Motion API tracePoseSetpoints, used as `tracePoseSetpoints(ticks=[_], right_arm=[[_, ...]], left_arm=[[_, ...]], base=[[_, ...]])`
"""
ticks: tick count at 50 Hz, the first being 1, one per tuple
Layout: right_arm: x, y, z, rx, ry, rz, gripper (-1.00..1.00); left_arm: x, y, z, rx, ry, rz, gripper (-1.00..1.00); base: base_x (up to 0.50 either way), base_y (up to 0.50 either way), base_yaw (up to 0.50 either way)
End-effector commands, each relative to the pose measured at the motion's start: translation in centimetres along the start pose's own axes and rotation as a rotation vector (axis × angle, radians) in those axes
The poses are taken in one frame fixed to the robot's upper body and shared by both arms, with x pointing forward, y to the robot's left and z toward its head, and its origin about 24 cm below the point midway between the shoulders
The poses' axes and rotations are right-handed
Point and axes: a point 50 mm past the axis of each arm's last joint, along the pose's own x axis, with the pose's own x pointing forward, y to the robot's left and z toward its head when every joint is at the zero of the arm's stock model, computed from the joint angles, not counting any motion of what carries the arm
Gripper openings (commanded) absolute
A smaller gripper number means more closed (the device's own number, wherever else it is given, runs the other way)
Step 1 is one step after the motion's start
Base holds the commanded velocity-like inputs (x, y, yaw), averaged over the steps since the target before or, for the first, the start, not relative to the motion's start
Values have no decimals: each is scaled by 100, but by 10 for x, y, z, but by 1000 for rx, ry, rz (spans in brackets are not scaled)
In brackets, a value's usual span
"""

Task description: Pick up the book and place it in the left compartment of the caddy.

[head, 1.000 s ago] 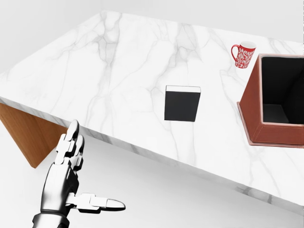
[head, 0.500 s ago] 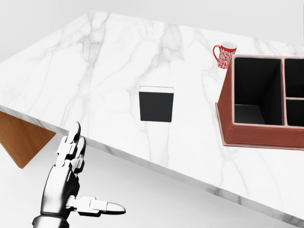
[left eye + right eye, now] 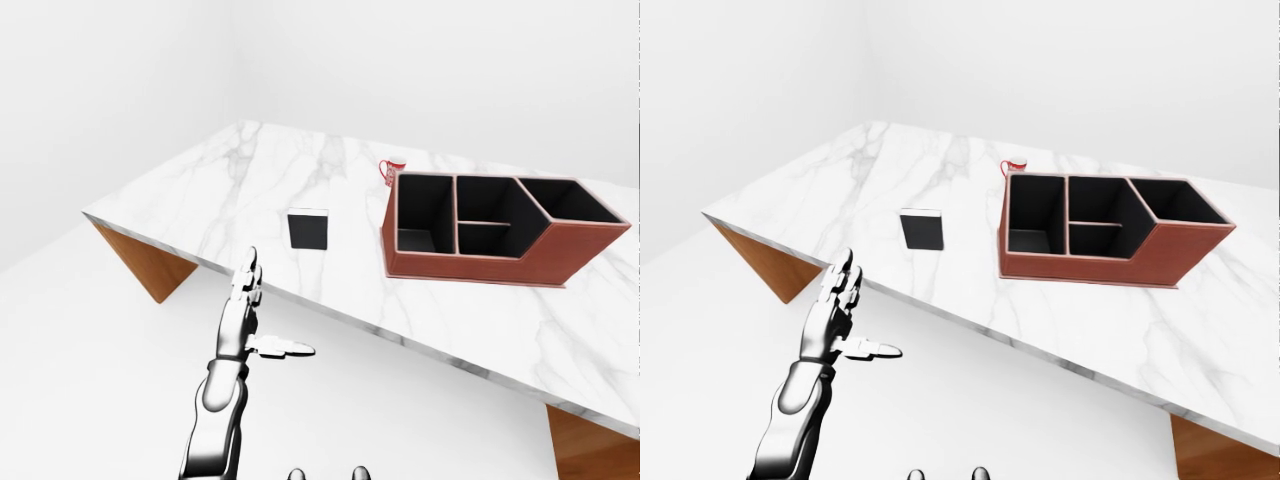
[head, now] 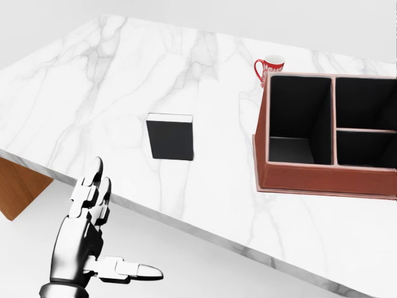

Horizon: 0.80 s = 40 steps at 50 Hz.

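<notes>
L hand [image 4: 87,239] lower left of head view, fingers spread wide, holding nothing, off table [image 4: 111,74]. Caddy [image 4: 310,177] compartments look empty; book [image 4: 170,138] lies left of it.

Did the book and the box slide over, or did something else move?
The camera moved, not the things: the book, caddy and mug all slid left together in the head view, showing more of the caddy. The left hand stays open, holding nothing. Nothing on the table moved.

Left robot hand [image 4: 87,239] raised, fingers apparently spread.
</notes>
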Motion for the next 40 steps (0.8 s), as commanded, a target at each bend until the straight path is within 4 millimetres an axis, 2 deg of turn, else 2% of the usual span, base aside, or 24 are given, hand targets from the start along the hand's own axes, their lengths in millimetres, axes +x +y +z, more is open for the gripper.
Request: tracePoseSetpoints(ticks=[1, 40], right_arm=[[0, 1, -3, -2, 9, 0, 100], [-1, 0, 0, -2, -1, 2, 100]], left_arm=[[1, 1, 1, -8, -4, 6, 100], [0, 3, 3, -22, -16, 11, 100]], base=[[11, -24, 0], [11, -24, 0]])
